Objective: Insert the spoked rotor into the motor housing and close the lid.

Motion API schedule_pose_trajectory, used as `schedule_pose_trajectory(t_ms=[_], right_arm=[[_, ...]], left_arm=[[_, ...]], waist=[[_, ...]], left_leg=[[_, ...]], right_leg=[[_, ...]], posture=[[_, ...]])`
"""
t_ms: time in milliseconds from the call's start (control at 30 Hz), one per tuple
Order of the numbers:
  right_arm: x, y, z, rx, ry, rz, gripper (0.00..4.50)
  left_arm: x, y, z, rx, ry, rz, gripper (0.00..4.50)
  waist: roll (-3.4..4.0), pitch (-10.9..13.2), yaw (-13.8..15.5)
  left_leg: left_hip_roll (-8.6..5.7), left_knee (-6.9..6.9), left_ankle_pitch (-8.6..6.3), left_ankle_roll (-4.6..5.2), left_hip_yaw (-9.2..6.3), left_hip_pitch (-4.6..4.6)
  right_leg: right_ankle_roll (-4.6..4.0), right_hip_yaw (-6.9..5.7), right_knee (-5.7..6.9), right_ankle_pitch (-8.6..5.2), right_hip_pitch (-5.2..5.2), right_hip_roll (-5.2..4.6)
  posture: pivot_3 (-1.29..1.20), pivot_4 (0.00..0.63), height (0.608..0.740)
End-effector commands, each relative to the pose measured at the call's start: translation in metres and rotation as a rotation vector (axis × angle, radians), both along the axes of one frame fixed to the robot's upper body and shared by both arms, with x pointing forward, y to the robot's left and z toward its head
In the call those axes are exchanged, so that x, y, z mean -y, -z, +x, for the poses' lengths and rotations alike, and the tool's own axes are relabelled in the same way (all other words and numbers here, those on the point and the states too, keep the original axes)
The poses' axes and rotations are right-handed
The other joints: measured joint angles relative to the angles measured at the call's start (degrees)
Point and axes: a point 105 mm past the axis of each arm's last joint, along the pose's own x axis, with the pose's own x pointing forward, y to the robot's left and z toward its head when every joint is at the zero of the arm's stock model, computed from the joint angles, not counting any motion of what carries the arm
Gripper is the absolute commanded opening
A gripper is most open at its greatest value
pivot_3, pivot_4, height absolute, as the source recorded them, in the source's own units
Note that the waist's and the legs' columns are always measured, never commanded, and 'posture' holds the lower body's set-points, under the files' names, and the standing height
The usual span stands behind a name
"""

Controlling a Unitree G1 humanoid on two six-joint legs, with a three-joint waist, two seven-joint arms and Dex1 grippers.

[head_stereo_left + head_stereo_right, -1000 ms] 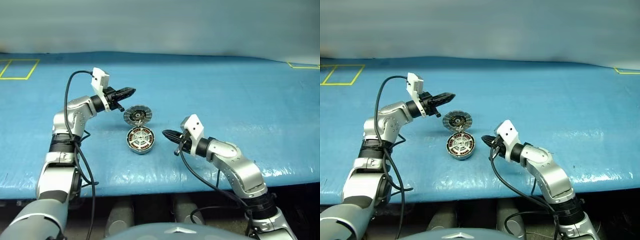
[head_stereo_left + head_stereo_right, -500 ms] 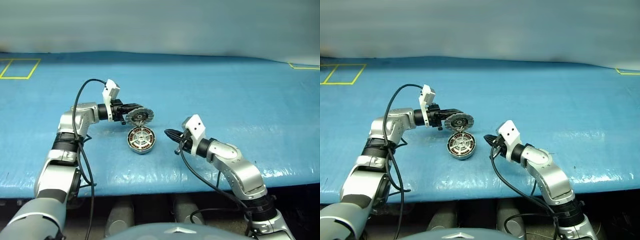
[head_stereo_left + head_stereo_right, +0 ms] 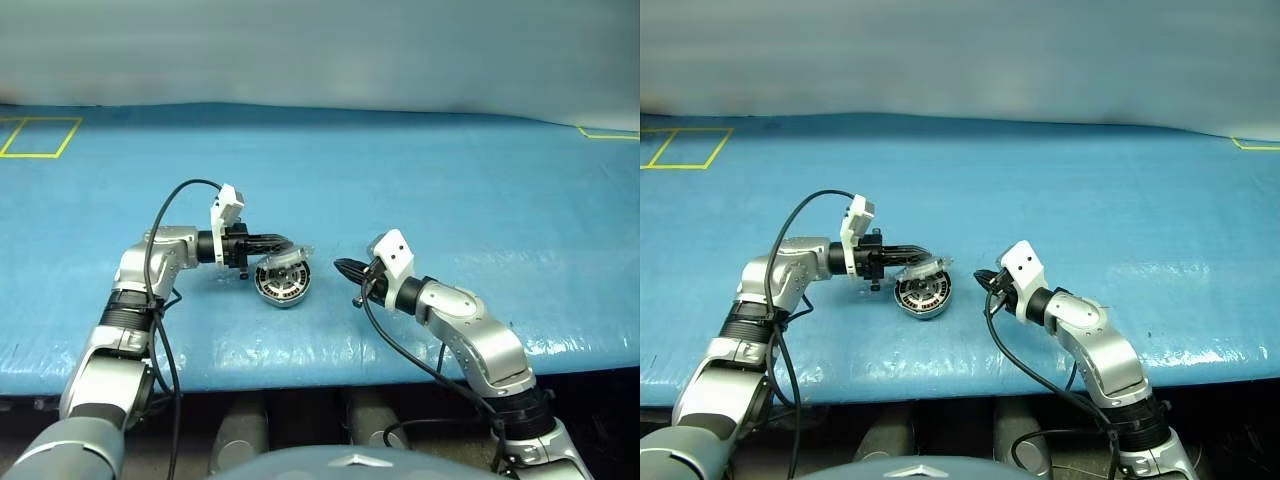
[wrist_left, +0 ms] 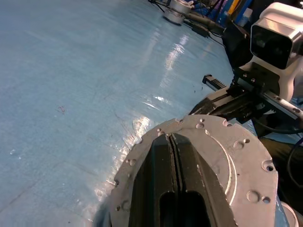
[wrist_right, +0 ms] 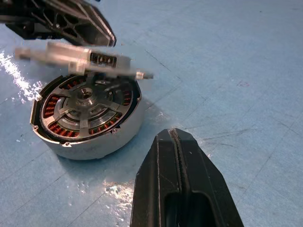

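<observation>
The motor housing (image 5: pixel 110 138) lies on the blue table between my two grippers, copper windings showing inside. The spoked rotor (image 5: pixel 84 100) sits in it, silver spokes and hub facing up. The hinged lid (image 3: pixel 279 262) leans half lowered over the housing, its studded silver outer face (image 4: pixel 236 158) toward my left gripper. My left gripper (image 3: pixel 287 243) is shut, and its fingertips (image 4: pixel 168 140) press against that outer face. To the right of the housing, a short gap away, my right gripper (image 3: pixel 338 265) is shut and points at it with nothing held.
The blue table top (image 3: pixel 450 190) stretches wide behind and to both sides. Yellow tape marks lie at the far left (image 3: pixel 40 137) and far right (image 3: pixel 606 131) corners. The table's front edge (image 3: pixel 300 365) runs just below the arms.
My left gripper came down and toward me behind the lid, swinging it from standing upright to leaning over the housing. The right gripper stayed put.
</observation>
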Motion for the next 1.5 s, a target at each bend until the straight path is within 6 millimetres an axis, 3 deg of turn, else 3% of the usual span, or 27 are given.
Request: schedule_pose_trajectory(t_ms=[33,267,500,733,833,1067,1233,1500], right_arm=[[0.000,-0.015,0.005,0.064,0.012,0.016,0.02],[0.002,-0.017,0.007,0.072,0.032,0.016,0.02],[-0.004,-0.019,0.007,0.076,0.020,0.051,0.02],[-0.017,-0.023,0.010,0.079,-0.032,0.149,0.02],[-0.026,-0.024,0.010,0.081,-0.085,0.156,0.62],[-0.047,-0.023,0.013,0.089,-0.145,0.154,2.91],[-0.067,-0.018,0.003,0.050,-0.226,0.164,2.91],[-0.077,-0.003,-0.002,0.023,-0.269,0.122,2.91]], left_arm=[[0.009,0.001,-0.009,0.007,0.046,0.006,0.00],[0.010,0.018,-0.020,-0.024,0.063,0.044,0.00],[-0.002,0.036,-0.029,-0.037,0.037,0.119,0.00],[-0.014,0.037,-0.029,0.010,-0.065,0.091,0.00],[-0.018,0.027,-0.029,0.069,-0.104,0.067,0.00],[-0.028,0.018,-0.032,0.122,-0.197,0.032,0.00],[-0.034,0.013,-0.038,0.142,-0.248,0.016,0.00],[-0.044,0.010,-0.042,0.142,-0.330,-0.021,0.00]], waist=[[0.00,0.0,0.0],[0.01,0.0,0.0],[0.03,0.0,-0.1],[0.05,-0.1,-0.1],[0.05,-0.1,-0.1],[0.06,-0.1,-0.1],[0.07,-0.1,-0.1],[0.07,-0.1,-0.1]], left_leg=[[0.00,0.00,0.00,0.00,0.00,0.00],[0.00,0.03,0.00,0.00,0.00,0.01],[0.01,0.02,0.00,0.00,0.02,0.10],[0.03,0.04,0.00,0.01,0.03,0.22],[0.03,0.05,0.00,0.01,0.03,0.24],[0.03,0.03,0.00,0.01,0.03,0.21],[0.03,0.00,0.00,0.01,0.02,0.18],[0.04,0.00,0.00,0.01,0.03,0.18]], right_leg=[[0.00,0.00,0.00,0.00,0.00,0.00],[0.00,0.00,0.01,0.00,0.01,0.00],[0.00,0.02,0.02,0.00,0.07,0.00],[-0.01,0.03,0.04,0.00,0.17,0.00],[0.00,0.03,0.05,0.00,0.18,0.00],[-0.01,0.03,0.07,0.00,0.14,0.01],[-0.01,0.03,0.05,-0.01,0.10,0.01],[-0.02,0.03,0.06,-0.01,0.08,0.00]], posture=[[0.00,0.150,0.740],[0.00,0.150,0.740],[0.00,0.150,0.740],[0.00,0.150,0.740],[0.00,0.150,0.740],[0.00,0.150,0.740],[0.00,0.150,0.740],[0.00,0.150,0.740]])
